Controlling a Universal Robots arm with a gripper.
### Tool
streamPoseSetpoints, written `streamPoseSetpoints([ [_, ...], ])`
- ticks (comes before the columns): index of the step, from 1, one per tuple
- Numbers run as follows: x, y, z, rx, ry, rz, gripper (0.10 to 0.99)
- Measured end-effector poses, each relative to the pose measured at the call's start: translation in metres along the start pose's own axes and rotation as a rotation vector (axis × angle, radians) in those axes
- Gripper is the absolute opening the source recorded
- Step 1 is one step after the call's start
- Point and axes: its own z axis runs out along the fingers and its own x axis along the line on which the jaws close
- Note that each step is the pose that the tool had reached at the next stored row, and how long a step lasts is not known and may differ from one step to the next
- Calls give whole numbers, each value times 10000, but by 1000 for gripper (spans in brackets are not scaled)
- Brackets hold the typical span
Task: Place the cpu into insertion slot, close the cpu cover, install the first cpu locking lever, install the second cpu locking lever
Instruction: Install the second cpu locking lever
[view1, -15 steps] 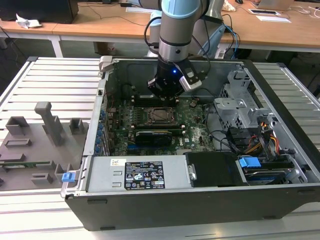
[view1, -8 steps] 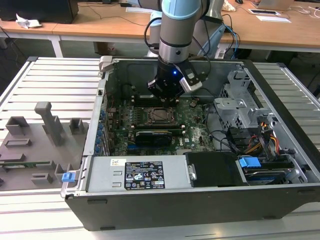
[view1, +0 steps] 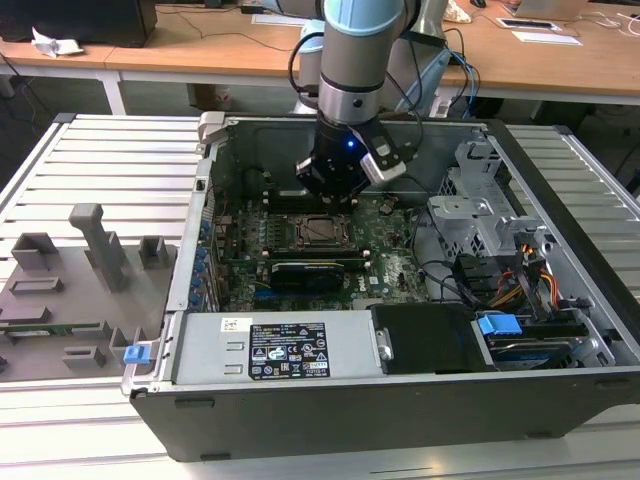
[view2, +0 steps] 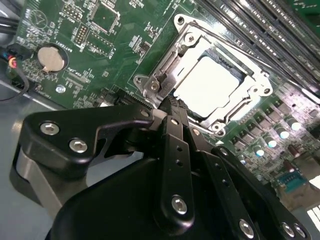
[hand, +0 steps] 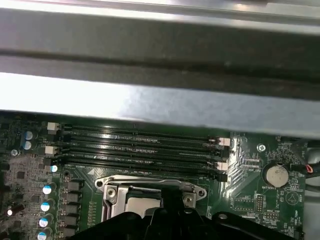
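The gripper (view2: 172, 107) hangs low over the motherboard with its fingers (view2: 175, 145) pressed together, holding nothing, their tips at the near edge of the socket. Just beyond the tips, the second wrist view shows the cpu (view2: 207, 86) lying flat in the insertion slot, its pale top glaring, with the cpu cover (view2: 165, 75) closed down around it as a metal frame. The first wrist view catches the same frame (hand: 150, 184) past the dark fingers (hand: 170, 200), and beyond it the long memory slots (hand: 135, 145) and a coin cell (hand: 275, 174) off to one side. The exterior view sets the gripper (view1: 335, 195) inside the open computer case (view1: 300, 420), directly above the socket (view1: 322, 230), with a grey fixture tray (view1: 70, 290) at the exterior view's left.
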Motion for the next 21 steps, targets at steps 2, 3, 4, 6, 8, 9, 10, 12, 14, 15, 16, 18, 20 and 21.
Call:
streamPoseSetpoints([
  [2,0,3,-67,1,1,0,106],
  [3,0,8,-154,0,0,-1,106],
  [4,0,12,-231,0,0,-1,106],
  [6,1,-3,-245,-1,-1,-2,106],
  [8,8,-77,-248,0,3,1,106],
  [9,10,-105,-249,0,6,2,106],
  [10,12,-132,-249,-1,10,2,106],
  [12,18,-215,-246,-1,13,1,106],
  [14,23,-276,-239,-1,17,1,106],
  [15,25,-291,-235,-9,19,1,106],
  [16,26,-305,-230,-21,19,1,106],
  [18,28,-334,-216,-23,32,3,106],
  [20,33,-397,-210,-30,34,2,106],
  [21,36,-440,-209,-33,35,2,106],
])
